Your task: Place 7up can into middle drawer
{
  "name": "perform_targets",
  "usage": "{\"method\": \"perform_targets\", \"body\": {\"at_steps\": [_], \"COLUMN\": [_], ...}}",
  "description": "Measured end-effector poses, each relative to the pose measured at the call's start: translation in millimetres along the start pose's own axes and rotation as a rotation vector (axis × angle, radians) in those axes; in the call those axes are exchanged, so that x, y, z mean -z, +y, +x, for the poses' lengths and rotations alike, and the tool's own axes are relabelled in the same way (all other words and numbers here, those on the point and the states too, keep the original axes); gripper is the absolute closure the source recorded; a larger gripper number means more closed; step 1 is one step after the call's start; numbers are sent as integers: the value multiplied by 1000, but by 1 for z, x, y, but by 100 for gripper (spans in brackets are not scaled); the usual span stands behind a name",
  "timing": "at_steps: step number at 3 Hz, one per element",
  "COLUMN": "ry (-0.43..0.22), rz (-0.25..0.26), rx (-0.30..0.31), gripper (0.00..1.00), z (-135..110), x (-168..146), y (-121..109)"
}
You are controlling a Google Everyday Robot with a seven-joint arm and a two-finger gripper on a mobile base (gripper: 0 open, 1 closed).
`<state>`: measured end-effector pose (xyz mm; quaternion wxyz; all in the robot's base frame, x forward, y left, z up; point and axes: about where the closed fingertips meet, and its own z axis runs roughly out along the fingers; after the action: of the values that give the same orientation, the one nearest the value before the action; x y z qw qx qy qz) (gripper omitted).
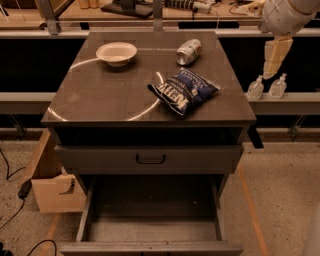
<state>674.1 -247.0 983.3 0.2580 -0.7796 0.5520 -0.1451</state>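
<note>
The 7up can [188, 51] lies on its side on the far right of the cabinet top [100, 100], a shiny round end facing me. The middle drawer [155, 227] stands pulled open at the bottom of the cabinet, its bare grey floor showing nothing inside. My gripper [274, 57] hangs from the white arm [287, 15] at the upper right, beyond the cabinet's right edge and well to the right of the can. It holds nothing that I can see.
A dark blue crisp bag [183, 91] lies in front of the can and a white bowl [116, 53] sits at the far left. The shut drawer above has a black loop handle [150, 159]. Two clear bottles [256, 88] stand under the gripper. A cardboard box [52, 180] stands on the left.
</note>
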Motion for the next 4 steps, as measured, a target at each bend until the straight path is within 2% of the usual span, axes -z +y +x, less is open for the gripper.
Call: {"method": "perform_targets", "body": {"at_steps": [1, 2, 3, 4], "ry": [-118, -120, -112, -121], "rz": [5, 9, 30, 86], "rx": [114, 190, 205, 201], "gripper": [0, 0, 0, 0], "z": [-6, -15, -17, -16], "x": [-34, -53, -54, -60], "y": [-16, -41, -53, -63]}}
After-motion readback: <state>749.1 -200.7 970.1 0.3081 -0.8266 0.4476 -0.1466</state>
